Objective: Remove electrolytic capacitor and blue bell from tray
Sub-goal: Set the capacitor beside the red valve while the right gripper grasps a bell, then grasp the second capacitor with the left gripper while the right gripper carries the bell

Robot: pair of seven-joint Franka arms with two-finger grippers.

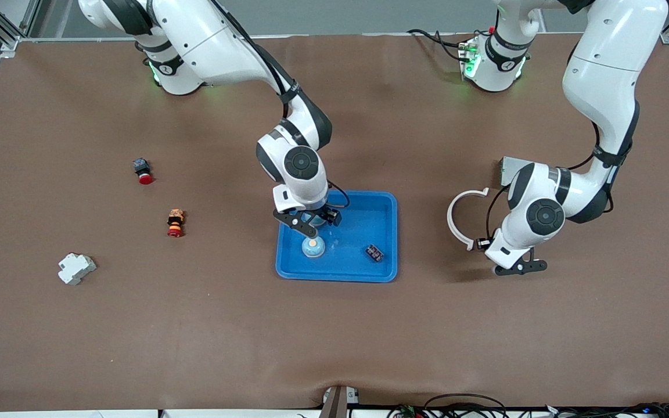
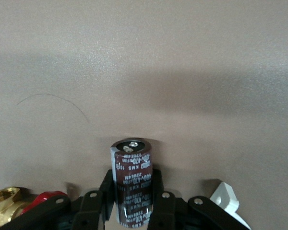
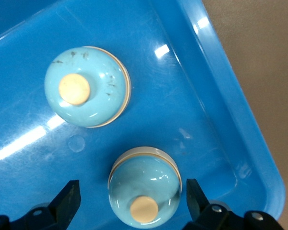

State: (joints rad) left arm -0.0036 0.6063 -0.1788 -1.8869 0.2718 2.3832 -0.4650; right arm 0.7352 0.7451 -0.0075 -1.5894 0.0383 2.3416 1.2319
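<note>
My right gripper (image 1: 309,223) is open, low in the blue tray (image 1: 387,203). A light-blue bell (image 3: 144,191) with a tan button sits between its fingers, untouched on both sides; in the front view my hand mostly hides this bell. A second light-blue bell (image 1: 313,247) stands in the tray just nearer the front camera and also shows in the right wrist view (image 3: 86,93). My left gripper (image 1: 517,267) is over bare table toward the left arm's end, beside the tray. In the left wrist view it (image 2: 132,194) is shut on a dark brown capacitor (image 2: 131,167) with white print.
A small dark purple part (image 1: 374,253) lies in the tray. Toward the right arm's end lie a red-capped button (image 1: 143,170), an orange-and-red part (image 1: 175,223) and a white block (image 1: 76,268). A white C-shaped part lies by my left gripper.
</note>
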